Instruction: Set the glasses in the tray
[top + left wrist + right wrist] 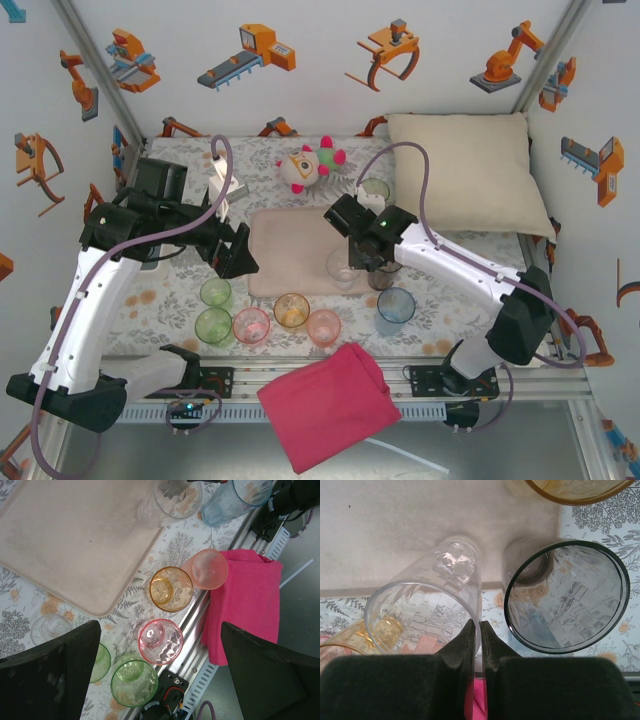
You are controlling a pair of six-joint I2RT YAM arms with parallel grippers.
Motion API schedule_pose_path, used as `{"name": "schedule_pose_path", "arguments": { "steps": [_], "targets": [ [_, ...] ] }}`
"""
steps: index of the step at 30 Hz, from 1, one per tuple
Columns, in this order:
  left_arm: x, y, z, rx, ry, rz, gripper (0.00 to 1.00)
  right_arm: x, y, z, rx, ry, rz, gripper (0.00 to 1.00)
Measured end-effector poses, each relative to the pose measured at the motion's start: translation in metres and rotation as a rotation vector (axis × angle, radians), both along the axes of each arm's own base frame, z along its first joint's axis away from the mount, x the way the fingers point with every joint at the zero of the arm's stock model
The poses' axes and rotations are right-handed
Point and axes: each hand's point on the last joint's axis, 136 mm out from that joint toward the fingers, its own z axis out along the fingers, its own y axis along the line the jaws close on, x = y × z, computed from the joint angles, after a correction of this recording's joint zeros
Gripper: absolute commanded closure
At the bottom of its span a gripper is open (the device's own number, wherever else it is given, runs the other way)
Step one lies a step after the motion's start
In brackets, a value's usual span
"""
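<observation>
The pale pink-beige tray [290, 250] lies mid-table. My right gripper [480, 627] is shut on the rim wall of a clear glass [425, 607], one finger inside and one outside. That glass tilts over the tray's near right corner [340, 268]. A smoky grey glass [567, 595] stands just beside it, and a tall blue glass [395, 308] is nearer. Green [213, 325], pink [251, 324], orange [291, 310] and salmon [324, 325] glasses line the front edge. My left gripper [160, 630] hangs open above the tray's left edge, touching nothing.
A red cloth [325, 405] drapes over the front rail. A cream pillow [465, 170] fills the back right, and a plush toy [308, 165] sits at the back. Another glass [374, 190] stands behind the tray. A small clear glass [50, 628] sits left of the tray.
</observation>
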Motion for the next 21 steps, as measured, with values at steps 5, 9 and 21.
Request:
{"name": "schedule_pose_path", "arguments": {
  "steps": [5, 9, 21],
  "targets": [
    [0.0, 0.0, 0.0, 0.0, 0.0, 0.0, 0.03, 0.0016, 0.0021, -0.0005, -0.001, 0.002, 0.0, 0.82],
    [0.0, 0.0, 0.0, 0.0, 0.0, 0.0, 0.03, 0.0026, 0.0032, 0.0027, 0.005, -0.003, 0.0, 0.8],
    [0.0, 0.0, 0.0, 0.0, 0.0, 0.0, 0.03, 0.0032, 0.0036, 0.0076, 0.007, -0.007, 0.0, 0.77]
  ]
}}
